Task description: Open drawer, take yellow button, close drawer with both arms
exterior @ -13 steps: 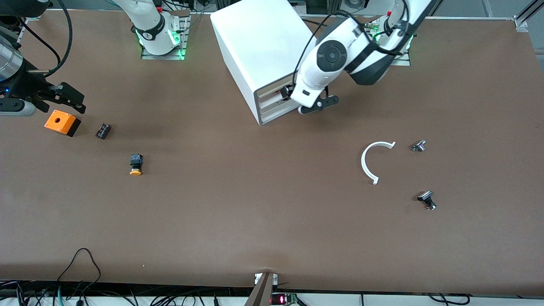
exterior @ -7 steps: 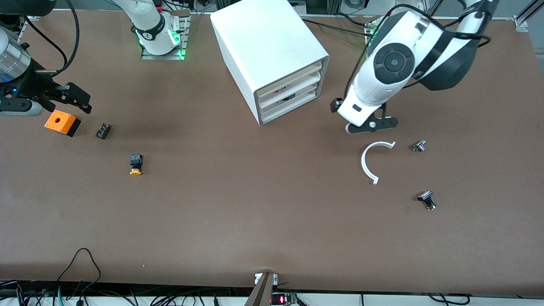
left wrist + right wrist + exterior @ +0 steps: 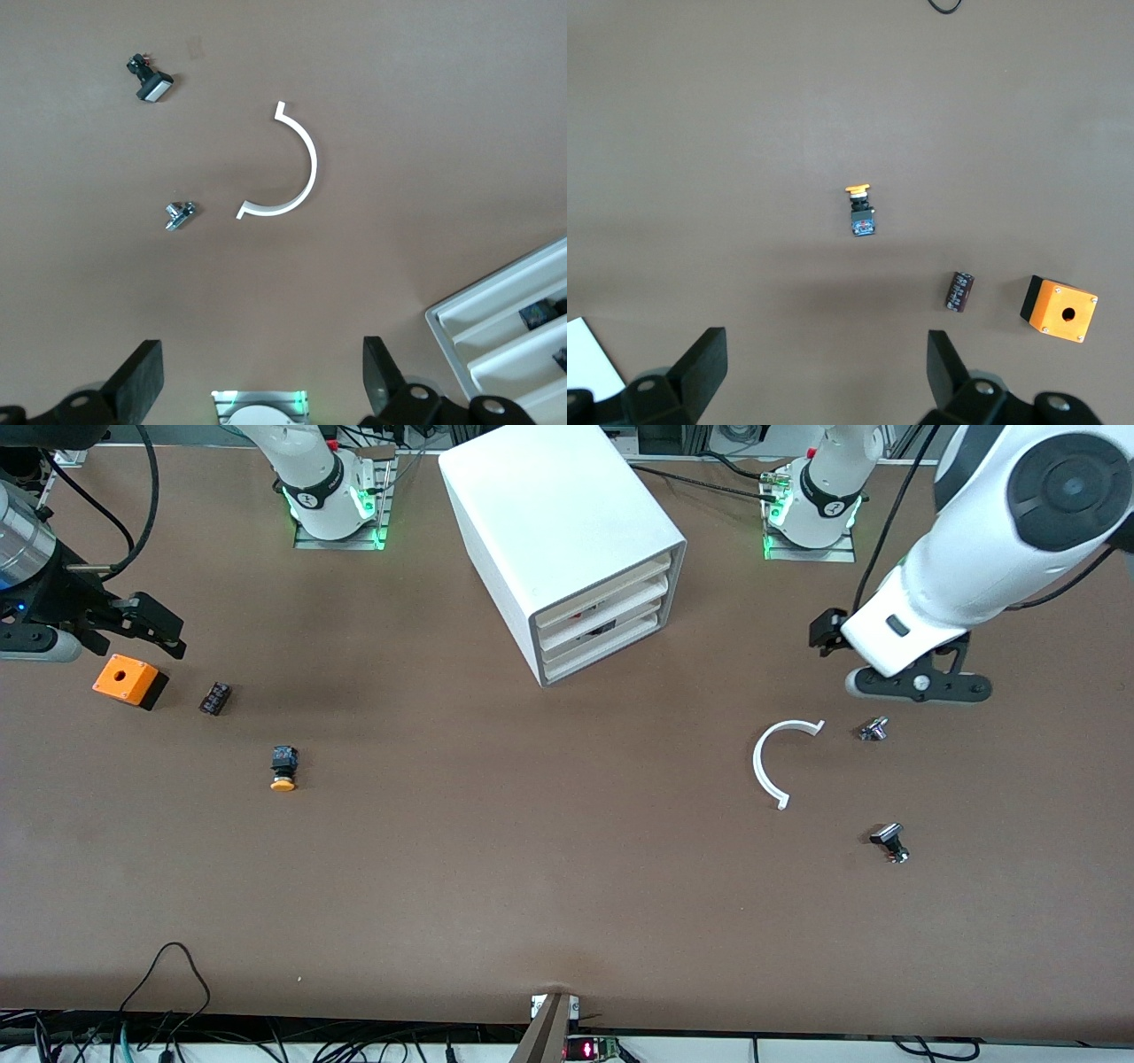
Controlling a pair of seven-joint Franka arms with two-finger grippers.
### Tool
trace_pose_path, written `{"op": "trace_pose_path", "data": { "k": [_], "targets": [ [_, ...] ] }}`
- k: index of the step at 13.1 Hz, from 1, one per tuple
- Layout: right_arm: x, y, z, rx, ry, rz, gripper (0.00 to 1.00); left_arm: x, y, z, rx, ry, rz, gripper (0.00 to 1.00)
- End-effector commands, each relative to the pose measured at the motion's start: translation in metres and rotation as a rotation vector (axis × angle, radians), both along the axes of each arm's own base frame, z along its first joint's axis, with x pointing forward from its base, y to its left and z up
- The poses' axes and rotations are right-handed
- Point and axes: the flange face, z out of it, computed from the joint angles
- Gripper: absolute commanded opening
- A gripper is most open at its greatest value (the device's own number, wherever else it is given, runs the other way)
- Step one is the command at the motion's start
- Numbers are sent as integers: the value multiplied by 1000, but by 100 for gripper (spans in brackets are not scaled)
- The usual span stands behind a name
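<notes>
the left pincer (image 3: 821, 639) hangs spread and empty over the table (image 3: 549, 868) by the white arc (image 3: 778, 760). the right pincer (image 3: 133, 627) hovers spread and empty above the orange box (image 3: 129, 680). the button (image 3: 283, 768) lies on the table, nearer the camera. the drawer (image 3: 602, 586) sits shut in the cabinet (image 3: 549, 522).

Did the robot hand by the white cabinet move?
Yes. The left gripper swung away from the cabinet toward the left arm's end of the table, and is now over the table near the small silver part.

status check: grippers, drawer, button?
Left gripper open above table, empty. Right gripper open near orange box. Top cream-fronted drawer shut. Orange-capped black button on table, unobstructed.
</notes>
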Motion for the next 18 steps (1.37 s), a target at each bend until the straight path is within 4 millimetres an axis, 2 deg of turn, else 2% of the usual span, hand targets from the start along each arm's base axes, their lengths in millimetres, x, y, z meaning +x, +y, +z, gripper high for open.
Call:
{"op": "trace_pose_path", "data": {
  "k": [1, 2, 5, 7, 8, 10, 11, 12, 13, 16, 18],
  "targets": [
    [-4, 1, 11, 3, -1, 2, 100, -1, 25, 15, 16, -2, -86, 99],
    [-4, 1, 11, 2, -2, 13, 100, 4, 53, 18, 13, -5, -96, 99],
    [-5, 0, 12, 3, -2, 11, 100, 2, 104, 10, -87, -42, -111, 99],
    [-4, 0, 12, 2, -4, 8, 100, -7, 133, -4, -103, -111, -147, 99],
    [-4, 0, 12, 2, -5, 10, 100, -11, 141, -9, -102, -145, -175, 99],
    [-4, 0, 13, 1, -7, 10, 100, -17, 146, -9, -95, -206, -157, 99],
    [-4, 0, 13, 2, -7, 10, 100, -13, 150, -15, -89, -246, -173, 99],
    [-3, -2, 15, 3, -11, 11, 100, -12, 157, -13, -86, -280, -164, 99],
    [-2, -1, 16, 3, -14, 11, 100, -14, 155, -10, -89, -285, -160, 99],
    [1, -2, 23, 4, -28, 12, 100, -17, 148, 3, -111, -221, -144, 99],
    [0, -1, 22, 4, -27, 13, 100, -11, 149, 3, -109, -162, -46, 99]
  ]
}}
